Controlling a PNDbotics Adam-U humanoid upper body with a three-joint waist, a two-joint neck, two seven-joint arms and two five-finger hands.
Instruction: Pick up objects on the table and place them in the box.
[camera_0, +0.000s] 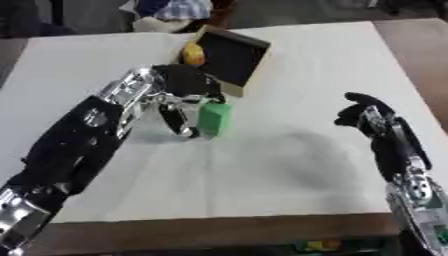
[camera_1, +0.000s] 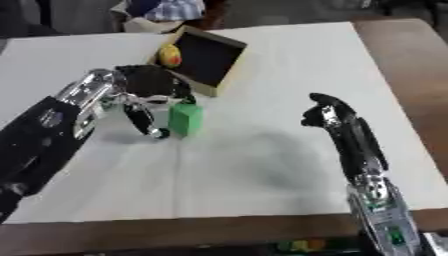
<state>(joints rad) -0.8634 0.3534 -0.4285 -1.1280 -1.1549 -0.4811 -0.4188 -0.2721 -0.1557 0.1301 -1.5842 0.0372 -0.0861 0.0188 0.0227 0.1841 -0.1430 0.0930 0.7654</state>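
On the white counter (camera_0: 289, 165), just in front of the box (camera_0: 229, 59), the left hand (camera_0: 179, 107) is closing around a green block (camera_0: 214, 119). Its fingers (camera_0: 182, 122) are curling down along the block's left side, with the palm arching above, so it is gripping or about to grip; whether the block is lifting clear of the counter yet, cannot tell. Holding it this close to the box likely means the next move is a short lift and carry over the near wall.

Green block is looking like a small upright rectangular piece, plain solid green, flat faces, probably rigid and easy to pinch from the sides.

Box is sitting tilted on the counter, tan outer walls, dark inside, opening facing up. Something yellow (camera_0: 192, 54) is sitting at its left wall, apparently inside already.

Right hand (camera_1: 325, 116) is hovering idle over the right side of the counter, well apart from the block, fingers curling partly inward and holding nothing, probably just staying out of the left arm's way.
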